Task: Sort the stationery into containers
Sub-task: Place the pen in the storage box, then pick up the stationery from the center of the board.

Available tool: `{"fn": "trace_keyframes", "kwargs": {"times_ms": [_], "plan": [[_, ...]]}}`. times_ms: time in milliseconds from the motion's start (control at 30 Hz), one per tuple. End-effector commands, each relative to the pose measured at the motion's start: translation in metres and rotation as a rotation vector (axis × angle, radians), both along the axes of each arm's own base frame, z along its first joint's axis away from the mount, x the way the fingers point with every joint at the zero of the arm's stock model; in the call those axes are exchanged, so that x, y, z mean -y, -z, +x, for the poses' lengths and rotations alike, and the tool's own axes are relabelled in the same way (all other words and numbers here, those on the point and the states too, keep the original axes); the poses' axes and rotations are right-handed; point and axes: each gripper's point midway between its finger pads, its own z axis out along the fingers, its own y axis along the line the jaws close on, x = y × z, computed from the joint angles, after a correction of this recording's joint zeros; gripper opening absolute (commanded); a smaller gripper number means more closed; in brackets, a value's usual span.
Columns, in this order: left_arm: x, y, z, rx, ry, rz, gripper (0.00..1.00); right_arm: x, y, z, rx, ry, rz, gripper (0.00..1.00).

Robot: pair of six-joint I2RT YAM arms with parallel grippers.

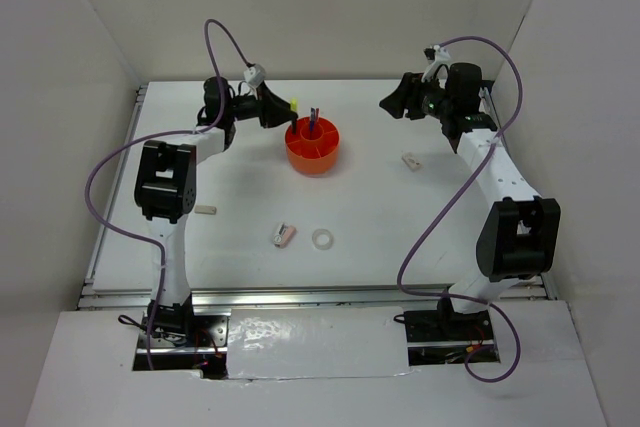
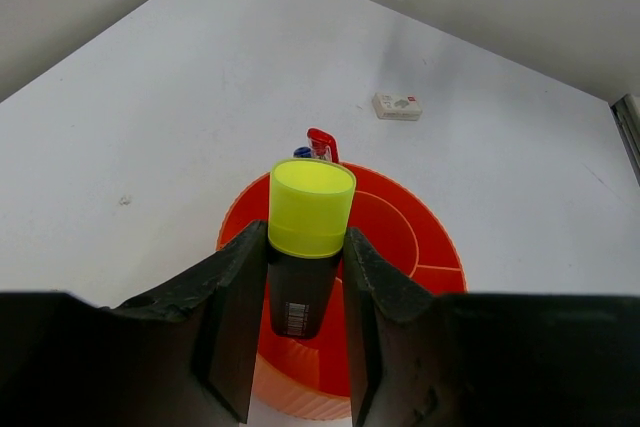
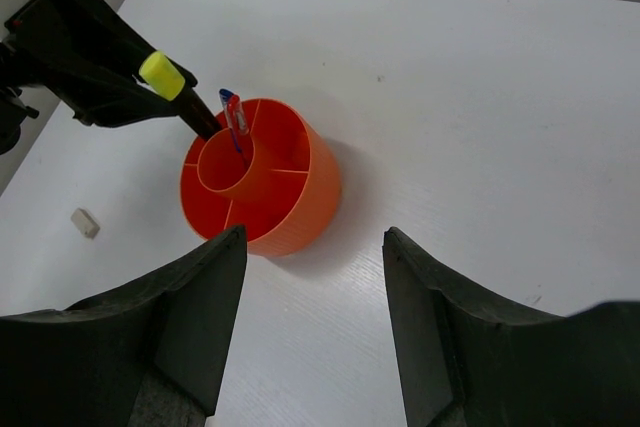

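**Highlighter at the organizer, four items left to sort**

The yellow-capped highlighter (image 2: 312, 205) tilts over the orange desk organizer (image 3: 300, 197), its dark lower end down by the central cup; whether it touches, I cannot tell. The left gripper (image 2: 305, 247) is opening around its barrel. A red pen (image 2: 322, 142) and a blue pen (image 2: 302, 152) already stand in that cup. Unsorted on the table (image 1: 450, 237) lie a white eraser (image 1: 409, 160) right of the organizer, a second eraser (image 1: 205, 210) near the left arm, and a pink-white piece (image 1: 284, 235) with the tape ring (image 1: 322, 238) just beside it. The right gripper (image 3: 315, 247) hangs spread and empty, well apart. I judge the task roughly a third done.
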Motion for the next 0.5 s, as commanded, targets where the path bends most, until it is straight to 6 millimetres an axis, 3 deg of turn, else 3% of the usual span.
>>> {"fn": "trace_keyframes", "kwargs": {"times_ms": [0,200,333,400,467], "plan": [[0.003,-0.012,0.002,0.087,0.001,0.004,0.45,0.002,-0.011,0.003,0.022,0.008,-0.01,0.64],[-0.004,-0.021,0.001,0.091,-0.025,0.038,0.65,0.004,-0.009,-0.001,0.007,0.02,-0.018,0.64],[-0.009,-0.027,-0.001,0.1,-0.021,0.055,0.72,0.005,-0.01,-0.004,0.008,0.026,-0.018,0.65],[-0.016,-0.04,-0.002,0.132,-0.035,0.046,0.71,0.007,-0.01,-0.006,0.004,0.03,-0.02,0.65],[-0.026,-0.068,-0.007,0.174,-0.056,0.029,0.69,0.012,-0.01,-0.008,0.002,0.038,-0.023,0.65]]}}
